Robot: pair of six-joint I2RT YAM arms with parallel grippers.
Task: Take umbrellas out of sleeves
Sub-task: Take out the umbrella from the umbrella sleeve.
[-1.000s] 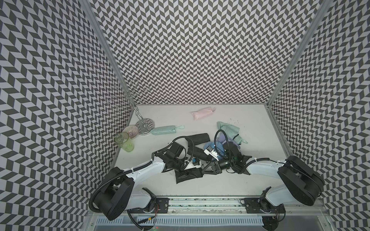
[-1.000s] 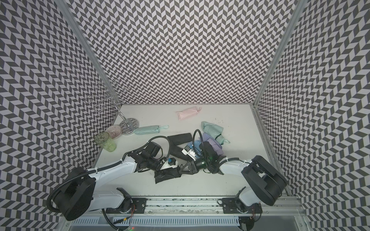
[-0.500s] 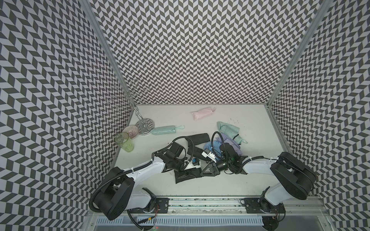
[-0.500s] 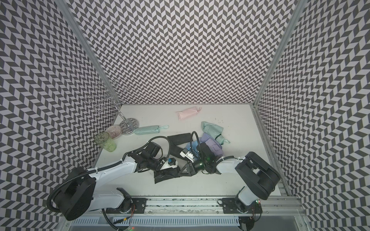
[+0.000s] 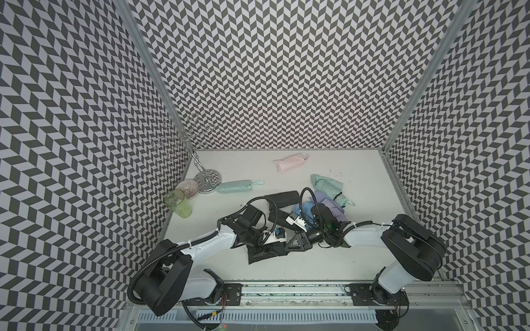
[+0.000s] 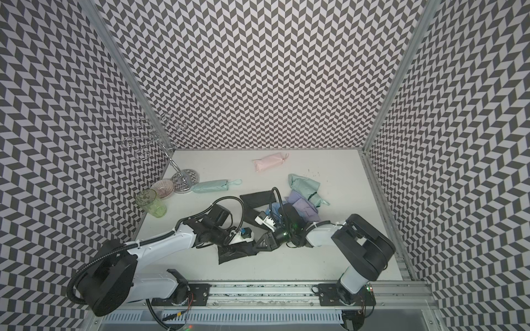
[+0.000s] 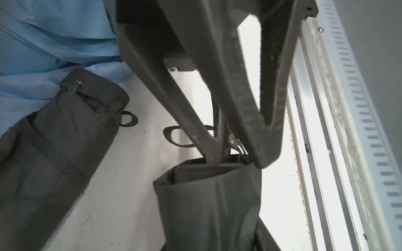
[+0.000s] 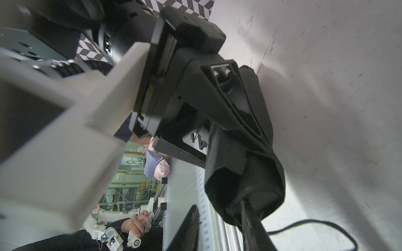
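Near front rail (image 5: 286, 289) | left fingers (image 8: 239, 97) clamp black sleeve (image 7: 206, 200) with umbrella still inside | right fingers (image 7: 245, 121) part open, one tip inside the sleeve's mouth

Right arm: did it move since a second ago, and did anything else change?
The right arm swung in toward the left arm, its big joint sliding toward the middle. The right gripper stayed at the black sleeve; nothing was grabbed or dropped. Everything else stayed put.

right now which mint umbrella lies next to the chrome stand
The rolled mint umbrella, one end by the chrome stand; the loose mint umbrella lies far off, against the lavender umbrella.
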